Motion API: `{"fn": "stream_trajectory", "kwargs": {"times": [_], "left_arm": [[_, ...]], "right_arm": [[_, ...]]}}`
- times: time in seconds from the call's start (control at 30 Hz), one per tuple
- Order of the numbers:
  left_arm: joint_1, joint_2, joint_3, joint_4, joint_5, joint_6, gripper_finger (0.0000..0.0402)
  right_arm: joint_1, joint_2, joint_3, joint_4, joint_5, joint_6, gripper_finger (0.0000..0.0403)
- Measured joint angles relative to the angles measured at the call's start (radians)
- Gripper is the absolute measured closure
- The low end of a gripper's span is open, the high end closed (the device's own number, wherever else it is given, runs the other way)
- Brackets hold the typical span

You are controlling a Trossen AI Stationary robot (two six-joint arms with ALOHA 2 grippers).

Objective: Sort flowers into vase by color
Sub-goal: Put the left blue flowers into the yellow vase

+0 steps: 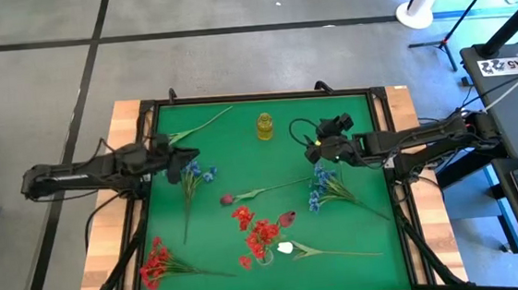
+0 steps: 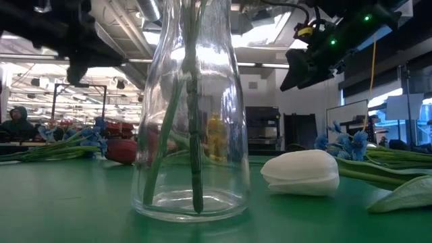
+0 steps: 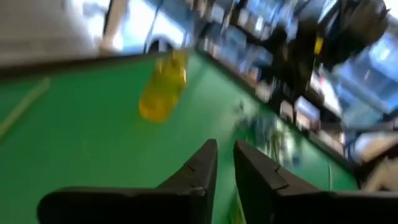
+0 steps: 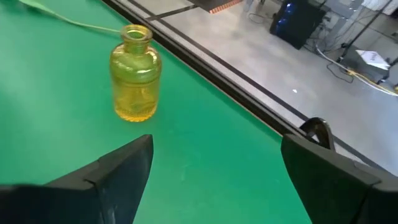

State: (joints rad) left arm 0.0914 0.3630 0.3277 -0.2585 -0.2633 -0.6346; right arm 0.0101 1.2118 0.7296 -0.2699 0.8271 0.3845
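Flowers lie scattered on the green mat. A blue cluster (image 1: pixel 196 174) lies just under my left gripper (image 1: pixel 179 161), which hangs above the table with its fingers (image 3: pixel 202 171) almost together. A second blue cluster (image 1: pixel 321 188) lies near my right gripper (image 1: pixel 318 150), which is raised and wide open (image 4: pixel 214 168). The yellow vase (image 1: pixel 265 126) (image 4: pixel 135 74) stands between the two grippers at the far side. A clear vase (image 2: pixel 192 108) holds green stems topped with red clusters (image 1: pixel 259 233). A white tulip bud (image 2: pixel 300 172) (image 1: pixel 286 248) lies beside it.
More stems lie flat on the mat: a red cluster (image 1: pixel 154 262) at the near left, dark red buds (image 1: pixel 227 199) (image 1: pixel 288 219) in the middle, and a leafy green stalk (image 1: pixel 197 125) at the far left. A black frame (image 1: pixel 255 97) borders the mat.
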Motion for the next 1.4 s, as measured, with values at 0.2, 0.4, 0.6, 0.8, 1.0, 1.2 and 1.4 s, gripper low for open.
{"fn": "stream_trajectory", "kwargs": {"times": [0.2, 0.4, 0.6, 0.8, 1.0, 1.2, 1.4], "left_arm": [[-0.017, 0.124, 0.259, -0.416, 0.049, -0.147, 0.0329], [-0.023, 0.258, 0.388, -0.793, -0.038, -0.338, 0.0328], [-0.066, 0.364, 0.323, -0.868, 0.187, -0.547, 0.0327], [-0.250, 0.472, 0.247, -0.732, 0.289, -0.716, 0.0327], [-0.414, 0.560, 0.245, -0.711, 0.110, -0.866, 0.0327], [-0.496, 0.658, 0.245, -0.688, -0.015, -0.971, 0.0327], [-0.501, 0.783, 0.244, -0.655, 0.000, -1.028, 0.0311]], "right_arm": [[0.000, 0.000, 0.000, 0.019, 0.000, -0.045, 0.0049], [0.000, 0.000, 0.000, 0.040, -0.036, -0.087, 0.0049], [0.001, 0.000, 0.000, 0.035, -0.079, -0.102, 0.0049], [0.002, 0.000, 0.000, 0.029, -0.079, -0.104, 0.0049], [0.002, 0.000, 0.000, 0.033, -0.079, -0.103, 0.0049], [0.002, 0.000, 0.000, 0.043, -0.079, -0.093, 0.0049], [0.002, 0.000, 0.000, 0.043, -0.079, -0.075, 0.0049]]}}
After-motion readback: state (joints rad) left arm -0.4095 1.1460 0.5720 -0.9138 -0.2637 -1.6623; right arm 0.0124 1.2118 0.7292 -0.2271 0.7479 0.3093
